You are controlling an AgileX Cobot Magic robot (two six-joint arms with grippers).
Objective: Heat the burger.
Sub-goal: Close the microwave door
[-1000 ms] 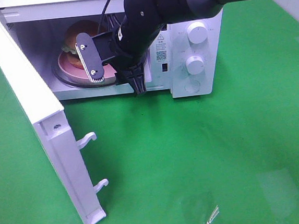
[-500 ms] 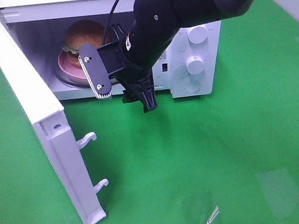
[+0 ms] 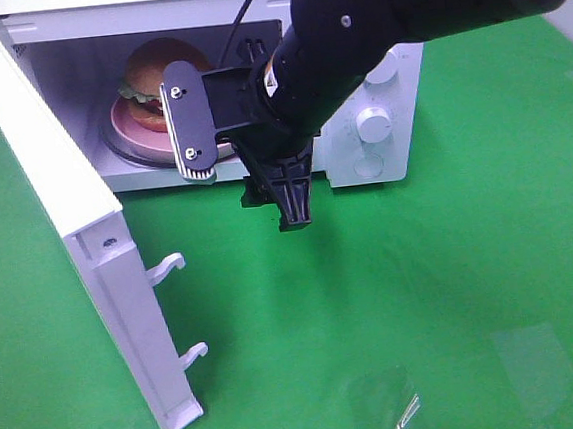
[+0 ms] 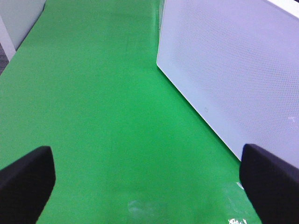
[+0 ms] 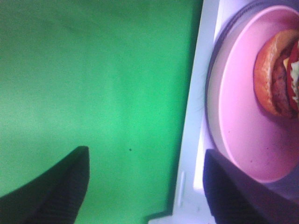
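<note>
The burger (image 3: 156, 68) rests on a pink plate (image 3: 130, 121) inside the open microwave (image 3: 361, 170). In the right wrist view the burger (image 5: 276, 73) and its plate (image 5: 243, 126) lie just past the white sill. My right gripper (image 3: 242, 168) hangs open in front of the oven's mouth with nothing between its fingers, one finger (image 3: 190, 133) overlapping the plate's front edge. The same gripper (image 5: 145, 186) straddles the sill and green mat. My left gripper (image 4: 147, 186) is open and empty over the mat, and its arm is outside the exterior view.
The microwave door (image 3: 66, 214) swings wide to the left, with two latch hooks (image 3: 169, 267) on its edge. A knob (image 3: 372, 124) sits on the control panel. A white dotted microwave panel (image 4: 233, 70) stands beside the left gripper. Green mat (image 3: 424, 293) covers the table.
My right gripper has pulled back out of the microwave opening, moving right and toward the front, its jaws a little wider. The burger and plate stay inside.
</note>
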